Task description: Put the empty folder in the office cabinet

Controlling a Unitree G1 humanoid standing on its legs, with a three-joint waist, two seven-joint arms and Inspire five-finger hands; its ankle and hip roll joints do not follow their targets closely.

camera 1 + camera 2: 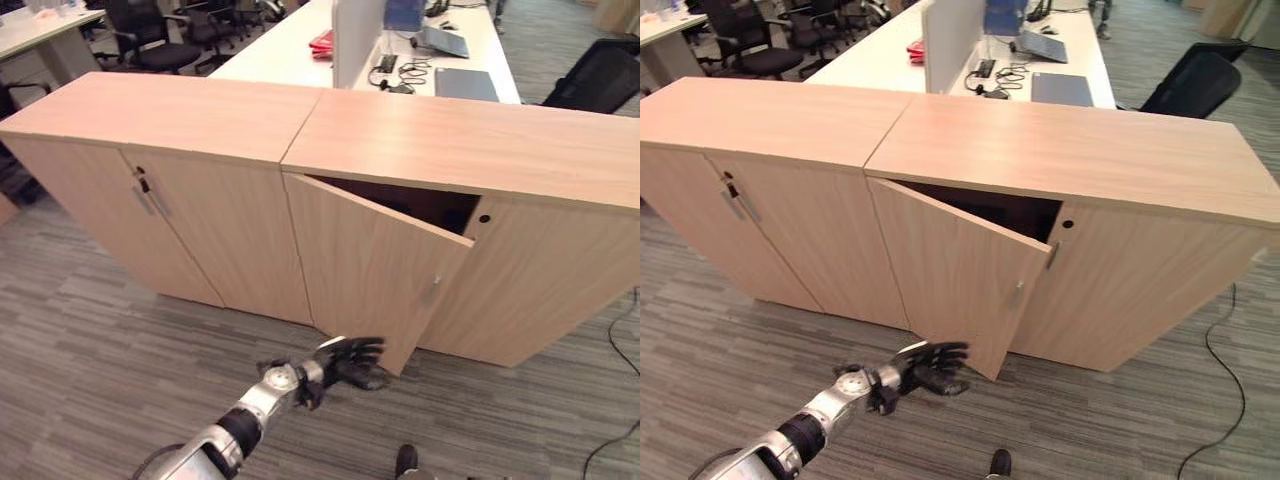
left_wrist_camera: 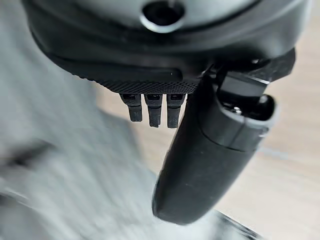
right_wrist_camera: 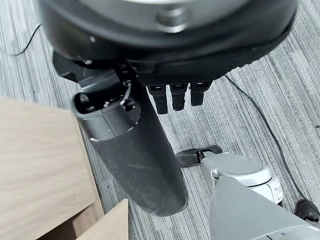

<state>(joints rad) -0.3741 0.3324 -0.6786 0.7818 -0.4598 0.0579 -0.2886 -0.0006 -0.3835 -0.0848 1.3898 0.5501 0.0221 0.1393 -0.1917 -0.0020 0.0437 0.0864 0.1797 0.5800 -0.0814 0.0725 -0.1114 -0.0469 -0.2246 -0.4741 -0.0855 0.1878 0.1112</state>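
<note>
Because the cabinet door (image 1: 375, 265) at mid-frame is still part open, the left hand (image 1: 350, 362) reaches low by its bottom corner, likely to push it shut. No folder can be seen. In its wrist view, the left hand's fingers are straight. The right hand (image 3: 150, 145), fingers straight, hangs over carpet.

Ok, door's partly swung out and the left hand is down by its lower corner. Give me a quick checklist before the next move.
1. Cabinet door open: partly, ajar; not shut yet.
2. Left hand at the door's lower edge: ok; contact cannot tell.
3. Left hand fingers relaxed, gripping nothing: ok.
4. Right hand holding nothing: ok, though no folder is held.
5. Room inside cabinet: dark, cannot tell.
6. Floor by the door's swing: ok.
</note>
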